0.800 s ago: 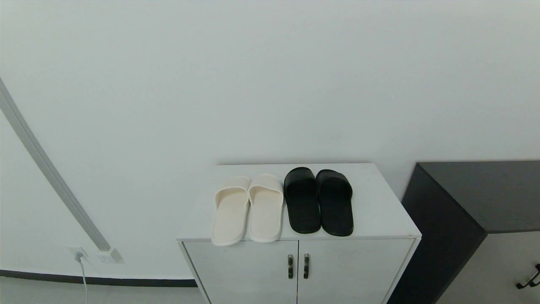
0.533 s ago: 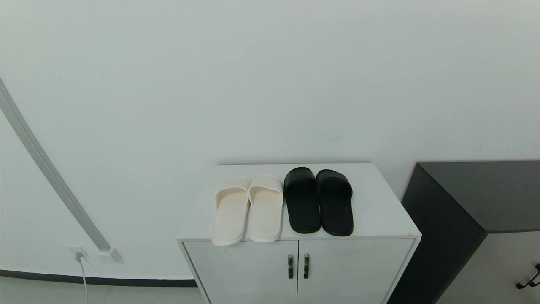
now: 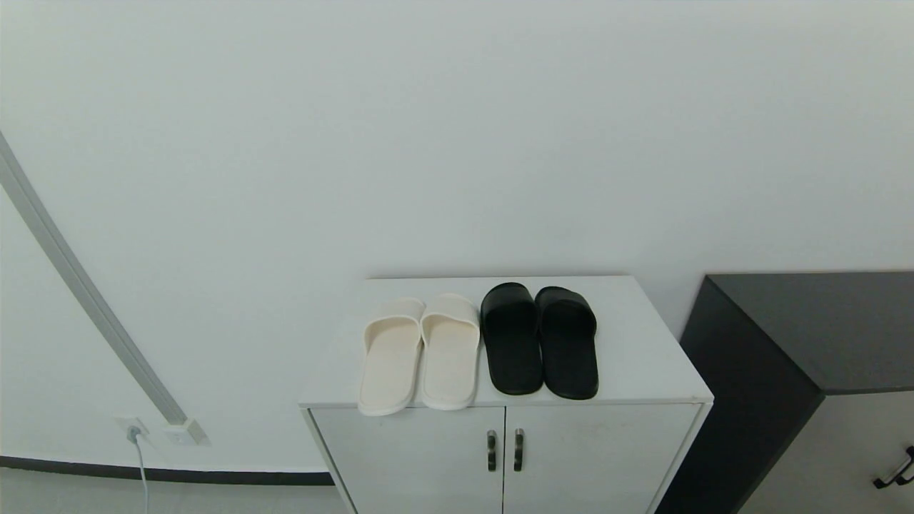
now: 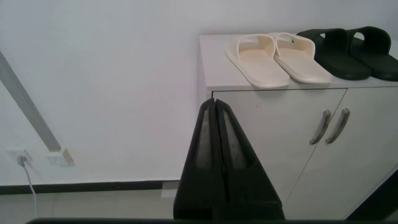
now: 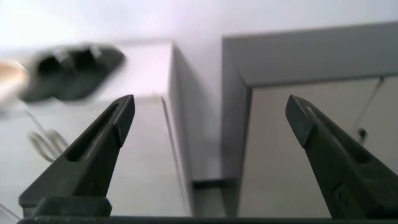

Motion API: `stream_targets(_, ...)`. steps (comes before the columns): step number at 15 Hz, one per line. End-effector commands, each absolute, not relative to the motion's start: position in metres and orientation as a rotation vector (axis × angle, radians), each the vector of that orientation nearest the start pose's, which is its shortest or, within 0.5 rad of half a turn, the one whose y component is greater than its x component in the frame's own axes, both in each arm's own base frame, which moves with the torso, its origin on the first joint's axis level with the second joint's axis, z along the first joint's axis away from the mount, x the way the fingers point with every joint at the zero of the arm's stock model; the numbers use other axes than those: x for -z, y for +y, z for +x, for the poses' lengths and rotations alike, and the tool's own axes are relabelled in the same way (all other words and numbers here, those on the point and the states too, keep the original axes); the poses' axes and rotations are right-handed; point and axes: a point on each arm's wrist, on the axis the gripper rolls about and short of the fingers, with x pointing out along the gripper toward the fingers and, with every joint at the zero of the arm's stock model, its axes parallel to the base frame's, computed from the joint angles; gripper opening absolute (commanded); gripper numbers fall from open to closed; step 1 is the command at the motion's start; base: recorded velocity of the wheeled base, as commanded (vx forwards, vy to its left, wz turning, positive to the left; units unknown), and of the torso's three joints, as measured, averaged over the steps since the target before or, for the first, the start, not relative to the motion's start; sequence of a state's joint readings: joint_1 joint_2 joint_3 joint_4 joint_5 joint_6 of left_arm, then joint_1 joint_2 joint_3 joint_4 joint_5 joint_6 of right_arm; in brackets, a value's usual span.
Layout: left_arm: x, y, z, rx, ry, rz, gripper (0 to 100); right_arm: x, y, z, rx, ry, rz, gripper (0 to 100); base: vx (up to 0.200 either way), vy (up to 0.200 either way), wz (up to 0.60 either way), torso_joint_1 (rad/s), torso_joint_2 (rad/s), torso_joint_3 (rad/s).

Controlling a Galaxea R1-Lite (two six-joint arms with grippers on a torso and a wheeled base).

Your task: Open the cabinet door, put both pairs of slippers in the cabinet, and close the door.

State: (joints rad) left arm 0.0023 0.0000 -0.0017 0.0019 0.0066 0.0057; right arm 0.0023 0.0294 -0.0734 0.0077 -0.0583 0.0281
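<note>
The white cabinet [image 3: 643, 371] runs off the head view's bottom edge, its closed doors [image 3: 414, 457] hiding the inside. The dark cabinet [image 3: 785, 335] beside it is cut by the right and bottom edges. From the right wrist, the black slippers [image 5: 71, 68] and door handles [image 5: 43, 142] are a blur.

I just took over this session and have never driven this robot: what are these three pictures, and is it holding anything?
It is a two-armed robot with three cameras. The wide picture is from its head, facing a white cabinet against a wall. On top lie a cream pair of slippers and, to their right, a black pair. Both doors are closed, handles side by side. A dark cabinet stands to the right. The other two pictures come from the wrists, looking past each arm's jaws: the left jaws are shut, the right jaws wide open. Neither holds anything.
</note>
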Motion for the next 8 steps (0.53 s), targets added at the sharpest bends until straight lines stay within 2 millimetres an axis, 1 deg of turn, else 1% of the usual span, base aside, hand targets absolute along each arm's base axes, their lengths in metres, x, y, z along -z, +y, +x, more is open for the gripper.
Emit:
stream_targets(1, -0.076, 0.000, -0.023, -0.011, 0.002, 0.006, 0, -0.207, -0.002, -0.013, 0.002, 0.009, 0.138, 100, 0.000, 0.000, 0.00, 0.000, 0.00, 0.000)
stream_targets(2, -0.076, 0.000, -0.023, -0.011, 0.000, 0.006, 0, -0.194, 0.000, 0.020, -0.005, 0.207, 0.047, 100, 0.000, 0.000, 0.00, 0.000, 0.00, 0.000)
stream_targets(3, -0.076, 0.000, -0.023, -0.009, 0.000, 0.006, 0, -0.187, 0.002, 0.036, -0.029, 0.269, 0.041, 100, 0.000, 0.000, 0.00, 0.000, 0.00, 0.000)
stream_targets(4, -0.076, 0.000, -0.023, -0.011, 0.000, 0.003, 0, -0.174, 0.007, 0.061, -0.093, 0.337, 0.037, 100, 0.000, 0.000, 0.00, 0.000, 0.00, 0.000)
stream_targets(5, -0.076, 0.000, -0.023, -0.009, 0.002, 0.005, 0, -0.167, 0.013, 0.079, -0.136, 0.368, 0.043, 100, 0.000, 0.000, 0.00, 0.000, 0.00, 0.000)
stream_targets(6, -0.076, 0.000, -0.023, -0.009, 0.002, 0.005, 0, -0.165, 0.021, 0.095, -0.172, 0.387, 0.065, 100, 0.000, 0.000, 0.00, 0.000, 0.00, 0.000)
stream_targets(7, -0.076, 0.000, -0.023, -0.009, 0.000, 0.005, 0, -0.165, 0.022, 0.096, -0.176, 0.387, 0.067, 100, 0.000, 0.000, 0.00, 0.000, 0.00, 0.000)
stream_targets(8, -0.076, 0.000, -0.023, -0.009, 0.002, 0.005, 0, -0.164, 0.042, 0.123, -0.209, 0.412, 0.070, 100, 0.000, 0.000, 0.00, 0.000, 0.00, 0.000)
